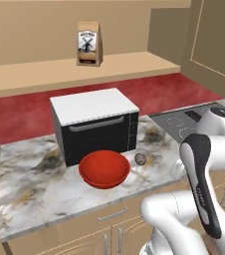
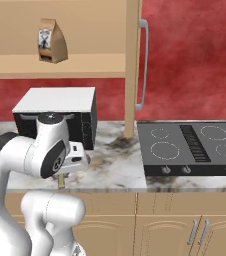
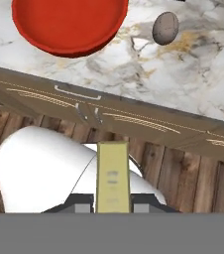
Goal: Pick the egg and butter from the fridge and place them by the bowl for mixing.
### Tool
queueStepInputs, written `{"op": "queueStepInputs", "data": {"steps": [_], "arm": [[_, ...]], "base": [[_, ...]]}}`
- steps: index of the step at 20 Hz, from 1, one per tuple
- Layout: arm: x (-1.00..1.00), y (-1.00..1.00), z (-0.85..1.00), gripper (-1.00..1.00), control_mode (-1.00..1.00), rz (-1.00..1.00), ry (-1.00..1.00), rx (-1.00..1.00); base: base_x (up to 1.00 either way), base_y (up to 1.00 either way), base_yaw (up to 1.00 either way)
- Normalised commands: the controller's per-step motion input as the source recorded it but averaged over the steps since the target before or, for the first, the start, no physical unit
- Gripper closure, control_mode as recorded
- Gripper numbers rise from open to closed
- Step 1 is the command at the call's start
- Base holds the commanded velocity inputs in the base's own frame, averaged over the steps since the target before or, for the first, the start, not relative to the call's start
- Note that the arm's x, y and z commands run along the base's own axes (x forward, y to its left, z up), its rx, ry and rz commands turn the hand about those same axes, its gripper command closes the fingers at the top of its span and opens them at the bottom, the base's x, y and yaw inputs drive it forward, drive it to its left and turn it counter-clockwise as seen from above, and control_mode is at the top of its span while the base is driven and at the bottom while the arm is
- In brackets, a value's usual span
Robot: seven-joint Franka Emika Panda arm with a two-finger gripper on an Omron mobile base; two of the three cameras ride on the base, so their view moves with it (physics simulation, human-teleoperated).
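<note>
The red bowl sits on the marble desk, right in front of the black-and-white microwave. Just to its right lies the egg, small, brownish and mottled, near the bowl's rim but not touching it. From the hand's own camera the same pair shows at the top, the bowl on the left and the egg to its right on the veined stone, with the wooden cabinet fronts and their handles below them. The pincer is closed narrowly on the butter, a pale yellow stick that rises straight up between the two dark tips; it is held off the desk, out in front of the cabinet doors and over the plank floor. On the shelf above the microwave stands a brown paper bag. To the right of the desk is a black cooktop.
</note>
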Motion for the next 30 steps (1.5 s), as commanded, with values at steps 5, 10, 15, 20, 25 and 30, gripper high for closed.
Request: {"op": "queueStepInputs", "data": {"steps": [5,10,15,20,25,30], "arm": [[0.01,-0.04,-0.43,1.00,-1.00,0.18,-0.08,-0.08],[0.00,0.00,-0.34,1.00,-1.00,0.18,-0.23,-0.08],[0.02,0.00,-0.04,1.00,-1.00,0.13,-0.16,0.01],[0.00,0.01,-0.40,1.00,-1.00,0.18,-0.13,0.13],[0.06,0.24,-0.28,1.00,-1.00,0.19,-0.07,0.08],[0.10,0.29,-0.29,1.00,-1.00,0.16,-0.06,0.00]], "base": [[0.00,0.00,0.00],[0.00,0.00,0.00],[0.00,0.00,0.00],[0.00,0.00,0.00],[0.00,0.00,0.00],[0.00,0.00,0.00]]}}
